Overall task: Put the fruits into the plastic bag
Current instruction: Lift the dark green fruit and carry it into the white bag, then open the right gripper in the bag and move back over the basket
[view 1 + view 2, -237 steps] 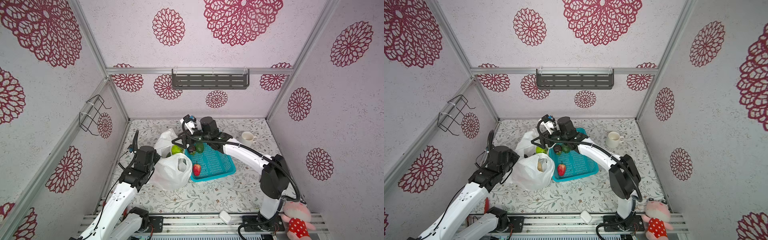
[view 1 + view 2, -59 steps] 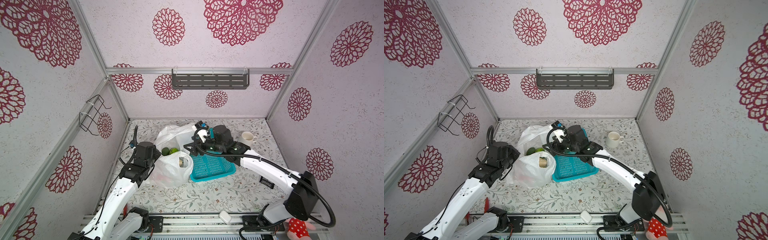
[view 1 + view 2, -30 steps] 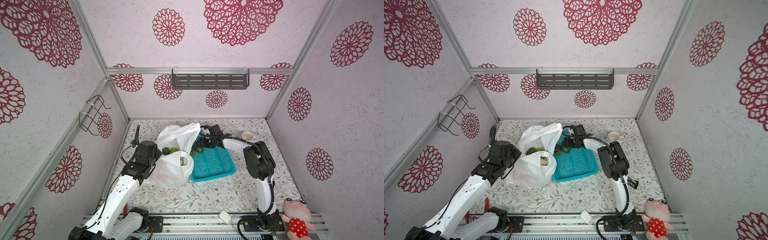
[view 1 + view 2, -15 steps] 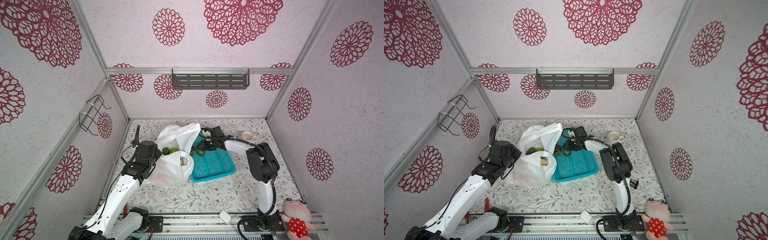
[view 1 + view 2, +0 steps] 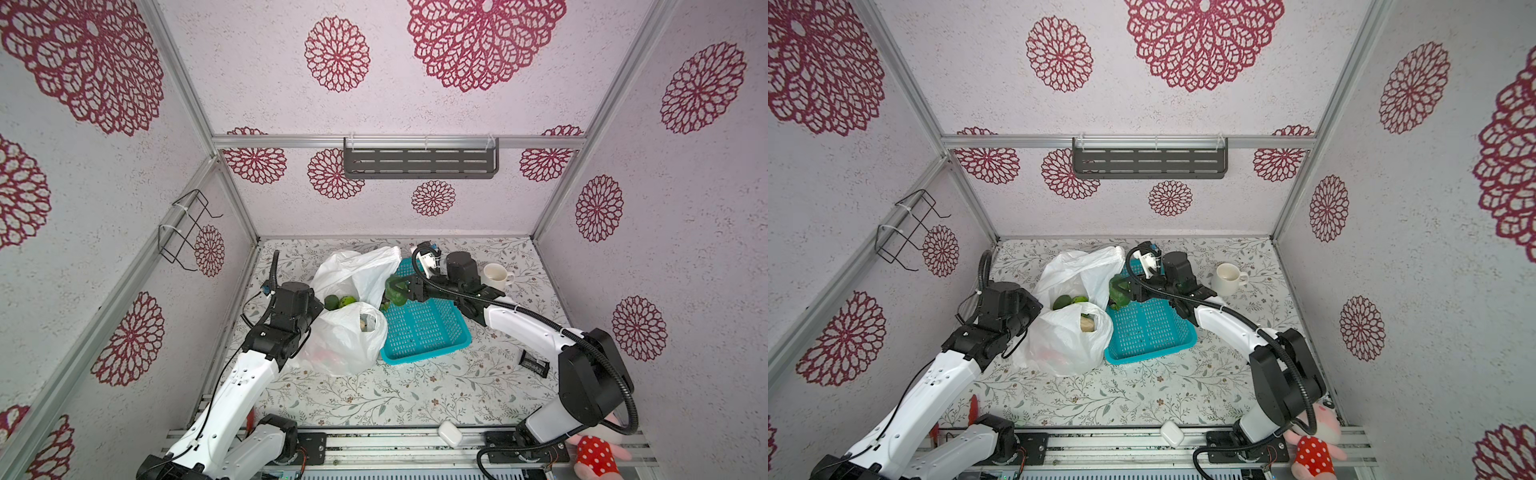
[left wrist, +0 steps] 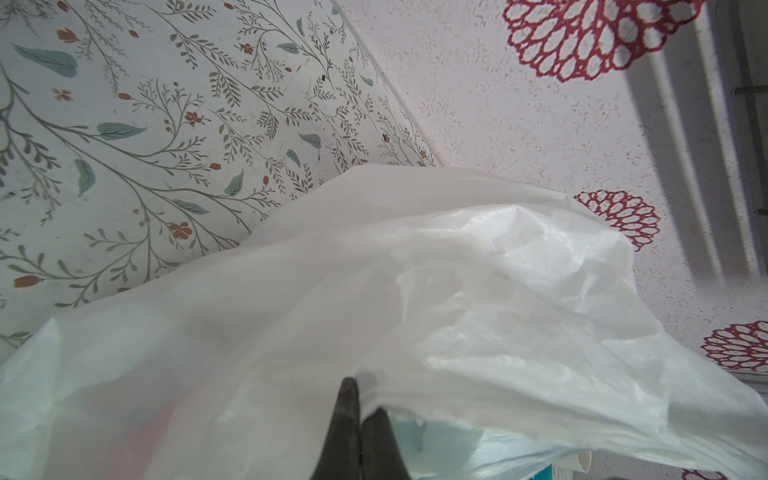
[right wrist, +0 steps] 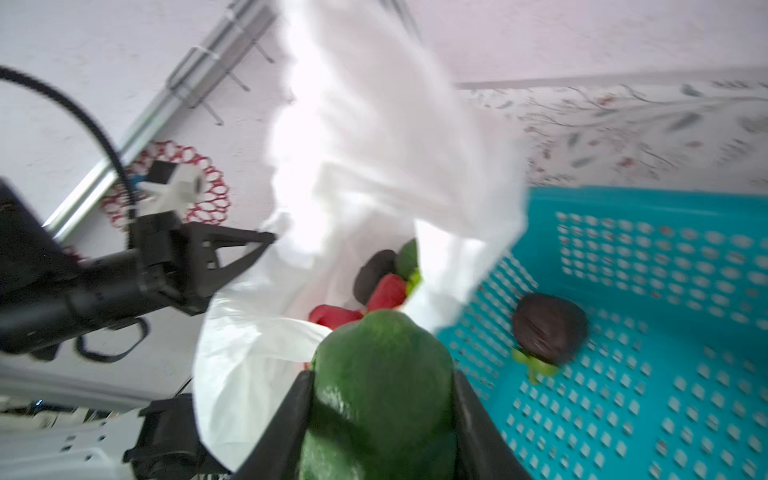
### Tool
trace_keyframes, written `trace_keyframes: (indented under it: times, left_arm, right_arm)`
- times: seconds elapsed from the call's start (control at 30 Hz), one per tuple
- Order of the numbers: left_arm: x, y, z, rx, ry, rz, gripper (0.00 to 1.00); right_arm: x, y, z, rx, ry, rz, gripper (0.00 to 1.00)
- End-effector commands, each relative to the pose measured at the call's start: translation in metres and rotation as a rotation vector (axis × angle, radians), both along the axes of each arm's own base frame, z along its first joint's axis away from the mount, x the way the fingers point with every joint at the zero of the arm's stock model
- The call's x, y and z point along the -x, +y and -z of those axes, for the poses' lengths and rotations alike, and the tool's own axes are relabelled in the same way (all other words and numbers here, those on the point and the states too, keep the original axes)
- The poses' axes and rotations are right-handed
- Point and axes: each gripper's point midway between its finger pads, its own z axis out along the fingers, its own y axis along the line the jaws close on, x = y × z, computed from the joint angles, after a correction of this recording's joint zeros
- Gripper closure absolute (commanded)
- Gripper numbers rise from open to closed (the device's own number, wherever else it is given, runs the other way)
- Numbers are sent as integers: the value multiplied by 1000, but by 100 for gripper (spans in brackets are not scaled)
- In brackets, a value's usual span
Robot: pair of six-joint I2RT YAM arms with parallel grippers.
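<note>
Nearest me, my left gripper [image 6: 359, 399] has its fingers pressed together on a fold of the plastic bag [image 5: 345, 345]. I judge it is pinching the rim to hold the mouth up and open toward the other arm. A pale fruit [image 5: 365, 324] shows through one handle loop, and a pair of green fruits [image 5: 340, 301] lies in the mouth. Just beside the bag sits the teal basket [image 5: 415, 356], with one dark round fruit [image 7: 548, 328] lying in it. Farther back, my right gripper [image 7: 380, 376] is clamped on a green fruit [image 5: 1119, 293], which hangs over the basket's far corner, close to the bag's raised flap. Its long axis seems to run along the fingers, with the rounded end pointing at the bag's mouth.
</note>
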Motion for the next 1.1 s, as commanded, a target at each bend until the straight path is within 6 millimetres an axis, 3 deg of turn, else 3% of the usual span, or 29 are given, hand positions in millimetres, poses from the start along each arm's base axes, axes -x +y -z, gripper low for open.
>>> trace_keyframes:
  times: [0.0,0.13,0.37,0.53,0.6,0.7,0.8,1.07]
  left_arm:
    - [-1,1,-7,-4,-14,-2,100]
    - [-1,-1,-10,9,-24,2,100]
    - [5,-6,-19,23,-5,30,100]
    - [8,-7,-23,24,-3,39,100]
    - [10,-6,-25,22,-5,34,100]
    - [11,-1,-29,8,-10,18,100]
    - [12,3,-32,-9,-12,4,100]
    - [23,25,-35,-65,5,-94,100]
  right_arm:
    - [19,35,-47,-126,-112,-143,63]
    - [8,69,-44,-152,-109,-154,63]
    - [-25,108,-27,-187,-30,-148,61]
    - [-14,141,-7,-126,-21,-229,56]
    - [0,151,-2,-99,-23,-280,48]
    - [20,153,-12,-104,-65,-345,33]
    - [28,144,-26,-96,-114,-350,22]
    - [33,101,-69,-30,-283,-267,18]
